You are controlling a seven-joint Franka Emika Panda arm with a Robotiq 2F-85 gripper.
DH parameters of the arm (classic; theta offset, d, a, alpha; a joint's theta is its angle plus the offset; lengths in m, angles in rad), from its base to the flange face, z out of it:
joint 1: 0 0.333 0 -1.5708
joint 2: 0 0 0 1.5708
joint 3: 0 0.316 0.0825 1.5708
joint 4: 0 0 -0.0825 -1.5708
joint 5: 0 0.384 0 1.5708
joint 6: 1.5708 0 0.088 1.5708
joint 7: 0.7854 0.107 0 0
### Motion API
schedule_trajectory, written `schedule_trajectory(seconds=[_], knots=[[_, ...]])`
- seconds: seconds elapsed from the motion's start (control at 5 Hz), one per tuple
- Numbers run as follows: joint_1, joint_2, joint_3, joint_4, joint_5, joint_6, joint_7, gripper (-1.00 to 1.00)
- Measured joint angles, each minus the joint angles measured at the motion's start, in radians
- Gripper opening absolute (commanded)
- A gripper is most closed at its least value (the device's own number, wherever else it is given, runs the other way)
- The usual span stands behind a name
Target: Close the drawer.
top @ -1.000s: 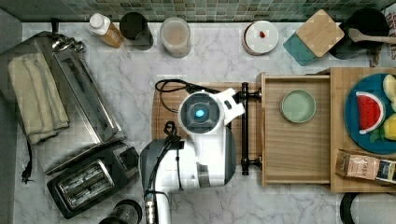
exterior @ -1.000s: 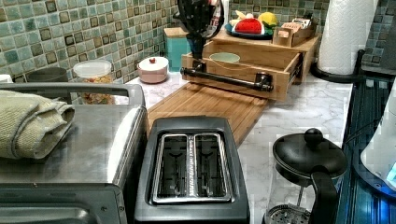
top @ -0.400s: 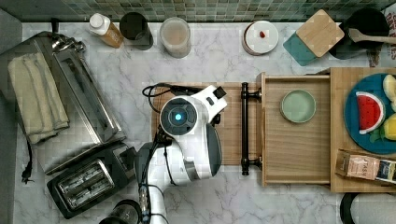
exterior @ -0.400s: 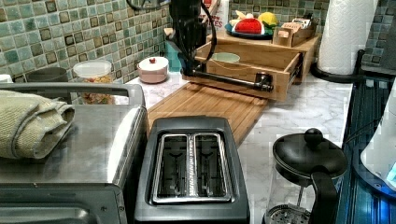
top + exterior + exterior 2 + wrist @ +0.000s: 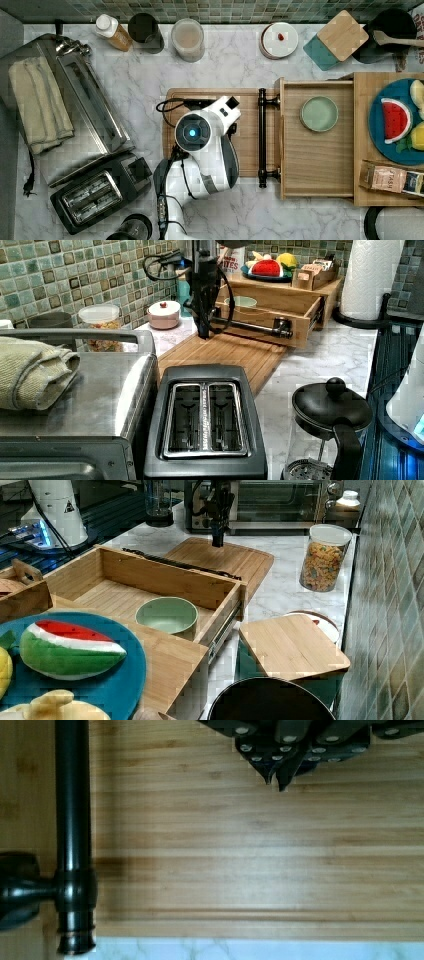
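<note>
The drawer (image 5: 320, 165) stands pulled out of the wooden box, with a pale green bowl (image 5: 319, 113) inside. Its black bar handle (image 5: 262, 137) lies over the grooved cutting board (image 5: 247, 150). In the top view my arm (image 5: 192, 132) hovers over the board, on the top view's left of the handle. My gripper (image 5: 203, 332) points straight down, tips well above the board and short of the handle (image 5: 250, 328). In the wrist view the gripper (image 5: 276, 782) is shut and holds nothing, and the handle (image 5: 72, 820) lies off to one side. The right view shows the gripper (image 5: 217, 541) beyond the drawer (image 5: 165, 582).
A toaster (image 5: 97, 192) and a toaster oven (image 5: 85, 100) with a folded towel stand at the top view's left. Jars (image 5: 187, 39) and a lidded dish (image 5: 278, 40) line the back wall. A blue fruit plate (image 5: 395, 120) sits on the box top. A French press (image 5: 327, 415) stands near the front.
My arm has moved toward the top view's left, away from the handle, and the gripper has come down but is still well above the cutting board. The drawer has not moved.
</note>
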Motion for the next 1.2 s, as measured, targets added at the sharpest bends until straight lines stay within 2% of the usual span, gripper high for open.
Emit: schedule_trajectory(seconds=[0.6,1.2], knots=[[-0.049,-0.005,-0.025,-0.131,0.001,0.050,-0.171,-1.00],[-0.152,-0.006,-0.033,-0.133,0.065,0.062,-0.388,-1.00]])
